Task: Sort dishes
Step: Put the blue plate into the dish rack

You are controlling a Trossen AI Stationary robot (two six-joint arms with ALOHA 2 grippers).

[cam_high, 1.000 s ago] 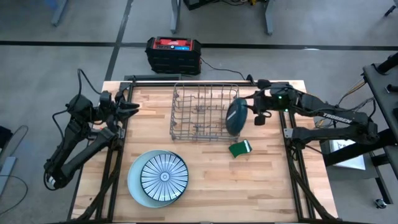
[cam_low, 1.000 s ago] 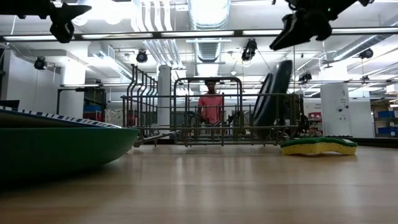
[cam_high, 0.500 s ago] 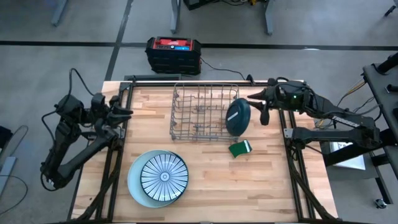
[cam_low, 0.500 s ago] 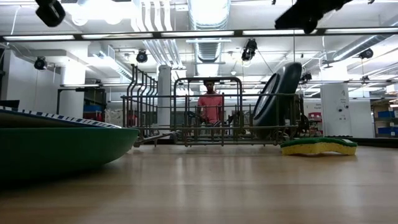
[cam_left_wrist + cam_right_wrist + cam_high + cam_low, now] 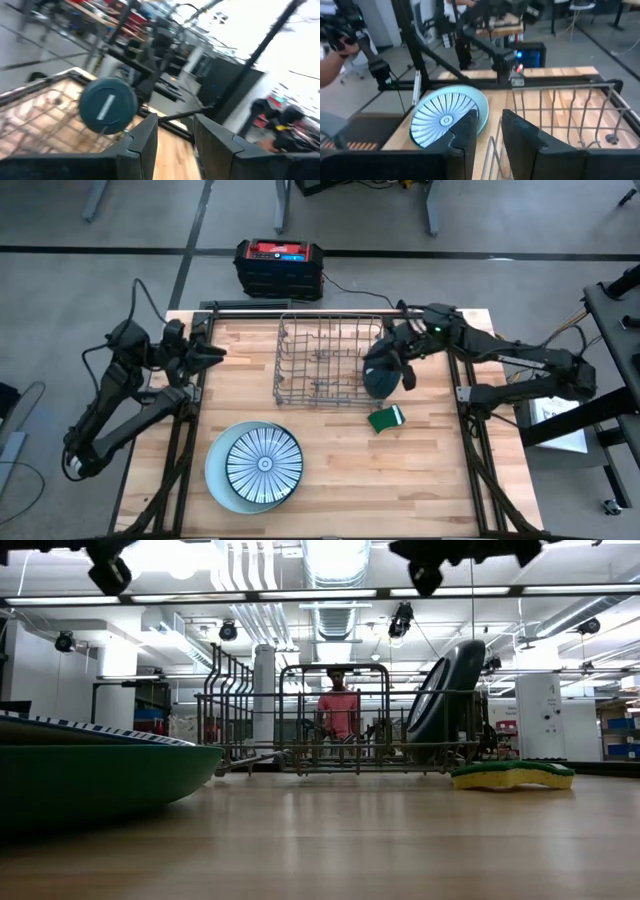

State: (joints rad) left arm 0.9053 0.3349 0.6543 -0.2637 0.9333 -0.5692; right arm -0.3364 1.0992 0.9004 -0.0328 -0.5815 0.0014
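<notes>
The dark teal plate (image 5: 381,367) stood on edge at the right end of the wire rack (image 5: 328,362), leaning outward, and the right pincer (image 5: 403,352) hung over it with its fingers a little spread, holding nothing, the plate directly beneath it. The left pincer (image 5: 213,351) waited above the counter (image 5: 420,470) at its left edge, fingers likewise parted and empty, well apart from the rack. The large pale blue-white plate (image 5: 254,465) lay flat near the front left, with a green sponge (image 5: 386,418) just beside the rack's front right corner.
</notes>
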